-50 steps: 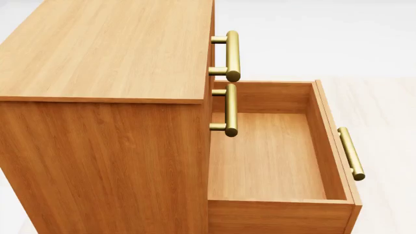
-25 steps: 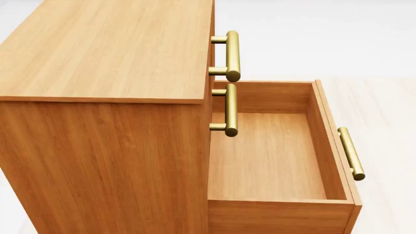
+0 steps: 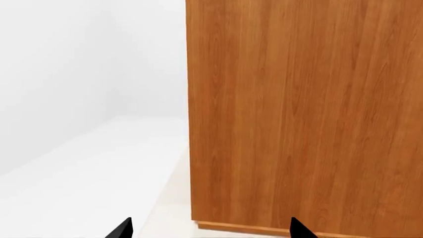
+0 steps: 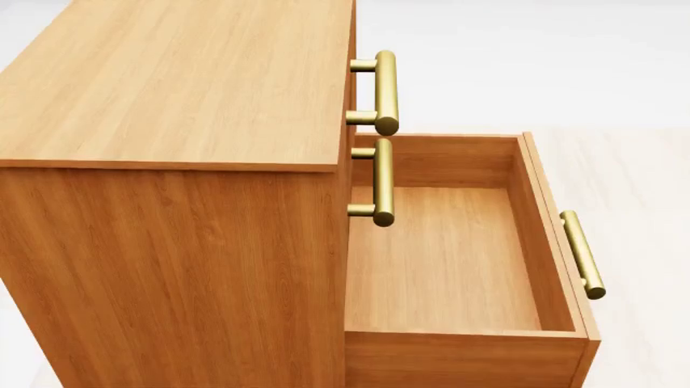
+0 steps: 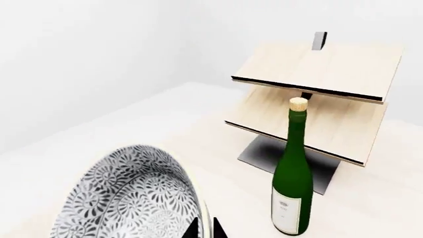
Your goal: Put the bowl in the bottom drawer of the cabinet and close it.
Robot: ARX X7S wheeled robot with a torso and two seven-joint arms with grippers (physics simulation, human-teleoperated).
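Right gripper (image 5: 206, 229): only two dark fingertips visible at the frame edge, pinched close together on the rim of the bowl (image 5: 132, 196). Appears to be gripping it by the wall.

Left gripper (image 3: 208, 229): two dark tips set far apart, nothing between them, facing a side panel of the cabinet (image 3: 304, 114).

Neither arm shows in the head view. There the bottom drawer (image 4: 453, 267) stands pulled out and bare inside, at about 4 o'clock from the cabinet top, its brass handle (image 4: 582, 255) at 3 o'clock of the box.

Step in hand, as judged: carry the bowl to the open drawer. Best done by keeping the rim pinch firm, bringing the bowl over the middle of the floor, lowering until the foot is down, then letting go.

Bowl: round, deep, blue-grey and white fine floral pattern inside and out. Tilted in the grip, mouth turned toward the camera. Beyond it a green bottle (image 5: 292, 173) stands before a pale wooden rack (image 5: 317, 99).
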